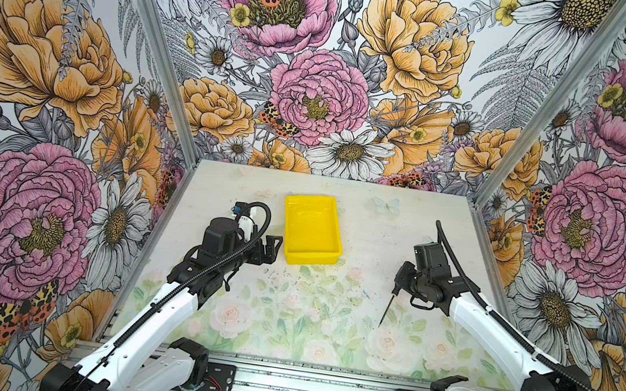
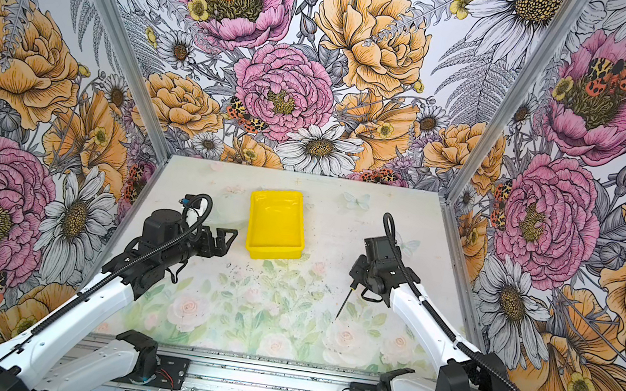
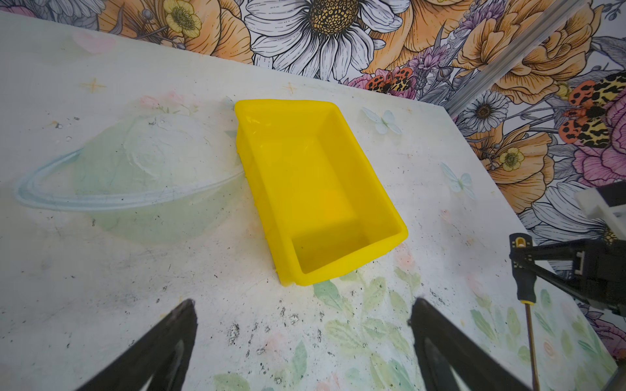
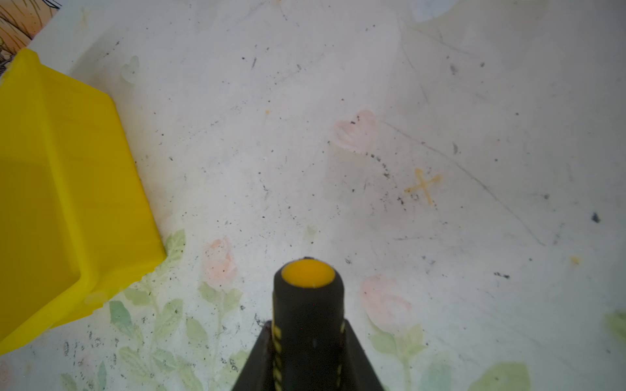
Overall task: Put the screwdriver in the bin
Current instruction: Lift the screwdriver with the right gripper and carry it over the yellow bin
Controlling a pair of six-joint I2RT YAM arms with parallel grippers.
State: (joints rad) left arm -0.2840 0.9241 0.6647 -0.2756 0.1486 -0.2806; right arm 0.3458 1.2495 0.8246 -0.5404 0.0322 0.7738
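The screwdriver [image 1: 388, 306] hangs over the table at right, shaft pointing down and near, because the right gripper [image 4: 306, 342] clamps its black handle. The empty yellow bin [image 1: 312, 230] sits far-centre, well apart. The left gripper [image 3: 301, 345], jaws spread and empty, waits beside the bin.

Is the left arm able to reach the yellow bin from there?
Probably yes. The left gripper is open and empty, right beside the bin, with only bare table between them.

Left pincer [image 3: 301, 342] agape, right pincer [image 4: 306, 359] clamped
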